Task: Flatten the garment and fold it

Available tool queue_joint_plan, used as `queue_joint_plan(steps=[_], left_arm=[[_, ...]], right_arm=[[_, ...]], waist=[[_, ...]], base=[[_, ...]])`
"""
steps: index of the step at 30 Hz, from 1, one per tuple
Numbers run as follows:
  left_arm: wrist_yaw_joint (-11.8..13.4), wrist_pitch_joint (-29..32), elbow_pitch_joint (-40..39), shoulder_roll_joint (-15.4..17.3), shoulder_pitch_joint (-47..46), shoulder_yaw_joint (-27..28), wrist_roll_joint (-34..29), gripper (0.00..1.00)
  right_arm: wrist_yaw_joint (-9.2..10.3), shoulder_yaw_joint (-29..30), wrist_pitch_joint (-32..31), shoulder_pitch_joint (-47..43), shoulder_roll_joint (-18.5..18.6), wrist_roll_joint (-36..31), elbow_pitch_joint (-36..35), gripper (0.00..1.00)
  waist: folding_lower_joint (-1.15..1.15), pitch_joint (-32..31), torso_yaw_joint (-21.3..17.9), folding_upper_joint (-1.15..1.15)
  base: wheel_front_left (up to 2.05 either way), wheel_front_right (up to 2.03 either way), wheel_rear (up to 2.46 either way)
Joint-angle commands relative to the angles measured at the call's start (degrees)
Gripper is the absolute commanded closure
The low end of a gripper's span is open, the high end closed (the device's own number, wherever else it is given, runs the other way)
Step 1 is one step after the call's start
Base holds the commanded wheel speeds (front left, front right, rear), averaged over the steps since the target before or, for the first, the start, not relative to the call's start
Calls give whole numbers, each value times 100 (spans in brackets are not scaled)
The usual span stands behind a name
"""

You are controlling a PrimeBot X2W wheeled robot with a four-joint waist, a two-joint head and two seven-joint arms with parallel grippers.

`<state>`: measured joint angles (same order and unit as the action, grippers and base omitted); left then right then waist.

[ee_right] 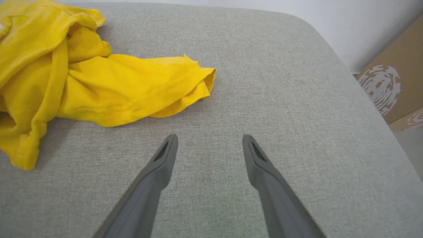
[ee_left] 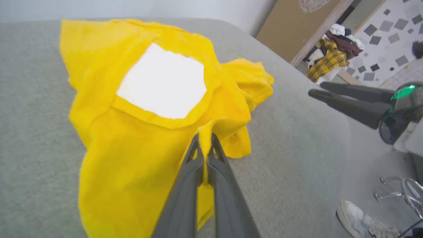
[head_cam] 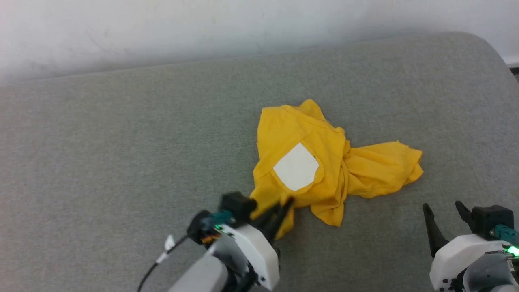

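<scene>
In the left claw [ee_left: 205, 140], garment [ee_left: 132, 152] edge, pinched

The left gripper [head_cam: 285, 204] reaches forward from its white wrist [head_cam: 253, 247] near the middle of the grey cushion's [head_cam: 121, 142] front edge, its two dark fingers pressed together on a fold of the garment [head_cam: 308, 129] — cloth squeezed between them. The right gripper [head_cam: 442, 211] hangs toward the right end of that edge — fingers spread wide over bare cushion, tips pointing to the far edge
</scene>
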<state>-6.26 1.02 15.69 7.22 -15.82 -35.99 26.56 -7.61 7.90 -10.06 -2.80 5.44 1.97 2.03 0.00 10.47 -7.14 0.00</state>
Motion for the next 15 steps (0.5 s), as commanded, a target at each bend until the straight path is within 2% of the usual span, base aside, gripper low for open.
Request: queue_joint_plan(steps=[1,4,8,12,15], left_arm=[[80,-127,-127,45,24,130,38,100],[271,-435,-589,225,57,508,107,100],[704,-778,-1233,433,269,1409,533,100],[1282,-650,-1269,792,617,2163,749,100],[1697,-368,-1024,1003,927,2421,747,100]], right_arm=[[12,18,5,-59,-7,-27,14,0],[12,47,-21,-124,32,-45,36,0],[12,-38,-79,-185,66,-23,21,0],[12,-199,-137,-206,99,21,-8,0],[12,-338,-156,-184,116,78,-37,0]], waist=[[0,-272,284,0],[0,-450,518,0],[0,-590,780,0],[0,-614,950,0],[0,-554,1014,0]], base=[[0,0,0],[0,0,0],[0,0,0],[0,0,0],[0,0,0]])
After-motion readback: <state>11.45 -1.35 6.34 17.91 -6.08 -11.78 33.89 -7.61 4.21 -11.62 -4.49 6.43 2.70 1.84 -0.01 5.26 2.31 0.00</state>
